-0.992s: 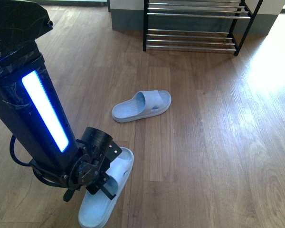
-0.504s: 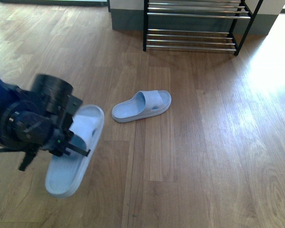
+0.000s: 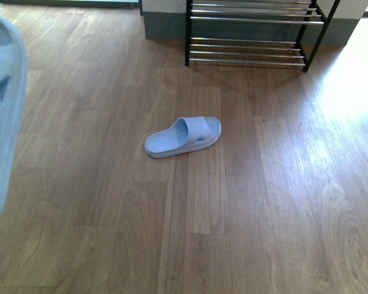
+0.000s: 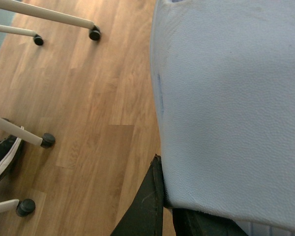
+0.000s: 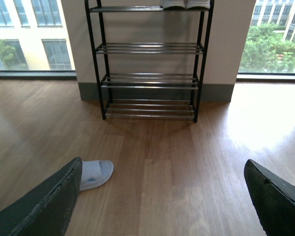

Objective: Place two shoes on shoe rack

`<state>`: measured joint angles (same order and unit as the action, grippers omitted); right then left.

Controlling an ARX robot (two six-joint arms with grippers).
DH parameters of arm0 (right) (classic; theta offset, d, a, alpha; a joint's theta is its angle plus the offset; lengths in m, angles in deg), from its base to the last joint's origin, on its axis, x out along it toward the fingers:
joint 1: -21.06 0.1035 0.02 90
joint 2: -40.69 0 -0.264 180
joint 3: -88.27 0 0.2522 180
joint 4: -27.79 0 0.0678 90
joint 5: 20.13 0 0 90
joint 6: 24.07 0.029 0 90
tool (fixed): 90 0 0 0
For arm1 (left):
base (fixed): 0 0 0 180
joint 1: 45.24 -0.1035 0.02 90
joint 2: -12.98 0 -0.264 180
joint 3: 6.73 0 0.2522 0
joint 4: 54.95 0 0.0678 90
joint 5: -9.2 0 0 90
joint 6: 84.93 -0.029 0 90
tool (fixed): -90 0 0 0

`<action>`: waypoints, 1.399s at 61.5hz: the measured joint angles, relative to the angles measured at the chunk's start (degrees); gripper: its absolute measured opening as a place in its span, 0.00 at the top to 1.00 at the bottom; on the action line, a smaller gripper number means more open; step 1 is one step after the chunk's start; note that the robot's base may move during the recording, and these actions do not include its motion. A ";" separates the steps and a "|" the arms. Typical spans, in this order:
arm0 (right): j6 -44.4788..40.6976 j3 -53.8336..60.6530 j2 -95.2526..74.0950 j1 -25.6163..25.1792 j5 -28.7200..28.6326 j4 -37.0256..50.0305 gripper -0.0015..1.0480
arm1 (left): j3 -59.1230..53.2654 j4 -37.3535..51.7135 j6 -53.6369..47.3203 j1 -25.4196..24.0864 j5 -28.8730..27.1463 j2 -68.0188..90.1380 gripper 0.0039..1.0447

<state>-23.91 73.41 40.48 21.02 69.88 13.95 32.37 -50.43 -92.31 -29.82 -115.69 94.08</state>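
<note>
You have open wooden floor all the way to the shoe rack, which stands against the far wall. One pale blue slide lies alone mid-floor, well apart from the rack. Your left claw grips the other slide, held up at the front view's left edge. Your right claw hangs spread wide, empty.

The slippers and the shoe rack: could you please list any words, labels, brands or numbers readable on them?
None can be read. The lifted slipper, the slipper on the floor and the shoe rack show no lettering; the black shoe nearby is too cut off to tell.
</note>
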 joint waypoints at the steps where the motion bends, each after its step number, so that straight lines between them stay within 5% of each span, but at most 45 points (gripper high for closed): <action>1: 0.02 0.00 0.00 0.00 0.00 0.00 0.09 | -1.31 -1.51 0.72 0.66 -1.62 -3.82 0.99; 18: 0.02 0.00 0.00 0.00 0.00 0.00 0.09 | -9.51 -17.33 2.86 7.69 -14.03 -32.26 0.99; 86: 0.02 0.00 0.00 0.02 0.11 0.00 0.09 | -9.73 -17.84 3.65 8.44 -14.45 -34.47 0.99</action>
<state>-23.88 73.41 40.48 21.05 69.99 13.95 22.64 -68.26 -88.66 -21.38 -130.14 59.61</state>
